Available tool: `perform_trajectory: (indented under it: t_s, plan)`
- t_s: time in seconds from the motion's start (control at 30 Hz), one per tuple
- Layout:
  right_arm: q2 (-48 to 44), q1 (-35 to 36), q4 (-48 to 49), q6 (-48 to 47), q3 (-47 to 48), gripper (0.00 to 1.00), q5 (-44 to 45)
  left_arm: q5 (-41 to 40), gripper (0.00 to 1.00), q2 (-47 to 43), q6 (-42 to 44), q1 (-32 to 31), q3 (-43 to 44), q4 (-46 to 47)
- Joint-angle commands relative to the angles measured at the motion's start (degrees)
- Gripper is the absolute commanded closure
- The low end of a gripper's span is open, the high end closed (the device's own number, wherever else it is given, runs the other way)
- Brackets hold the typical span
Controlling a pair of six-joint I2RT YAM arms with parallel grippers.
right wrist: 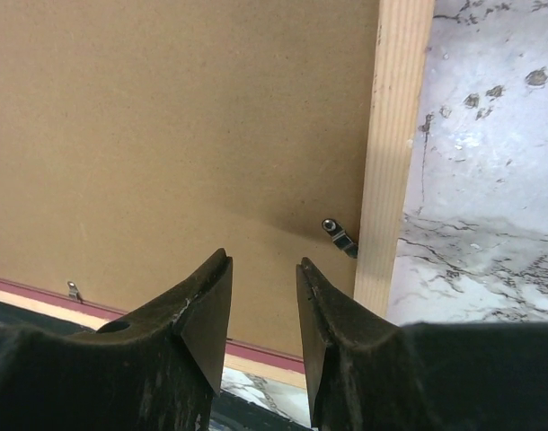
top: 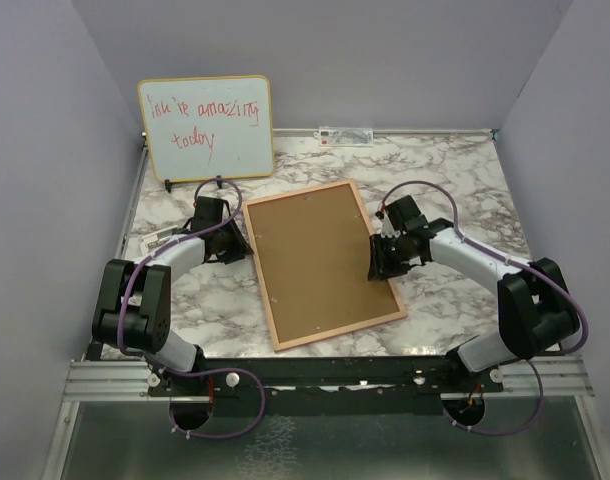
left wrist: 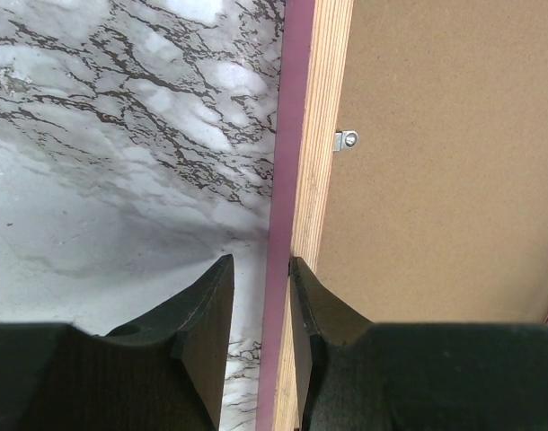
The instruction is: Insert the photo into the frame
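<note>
From here, the white-and-grey marbled surface [top: 455, 180] carries the large rectangular frame with its thin pinkish light-wood border [top: 320, 262]. It lies flat and skewed at the middle with its brown backing board up, so its pane side is hidden from me. The left gripper [left wrist: 259, 269] sits at the frame's left rail. Its black fingers [left wrist: 211, 305] are narrowly apart, with the pink edge showing between them, and I cannot tell whether they touch it. The right gripper [right wrist: 263, 265] hangs over the board near the right rail, its fingers [right wrist: 207, 305] apart and holding nothing. A small metal clip [right wrist: 339, 233] lies just beside them.
</note>
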Motion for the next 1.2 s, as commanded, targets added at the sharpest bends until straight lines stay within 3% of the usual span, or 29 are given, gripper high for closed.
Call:
perform_trajectory:
  t_s: [0.0,0.5,0.8,1.17]
  plan:
    - [1.28,-0.25,-0.81,0.84,-1.27,0.61,-1.32,-3.03,0.69,1.17,1.99,0.56,0.15,-3.43]
    - [5.48,-0.25,-0.13,4.97,0.21,0.66,14.93,-4.19,0.69,1.14,3.60,0.81,0.24,-5.24]
    - [4.52,-0.25,9.72,8.93,-3.87,0.69,16.02,-3.68,0.70,1.90,6.19,0.91,0.23,-6.71]
    - [3.08,-0.25,12.74,10.93,-3.45,0.71,23.34,-2.52,0.71,3.49,7.73,1.00,0.94,-7.65]
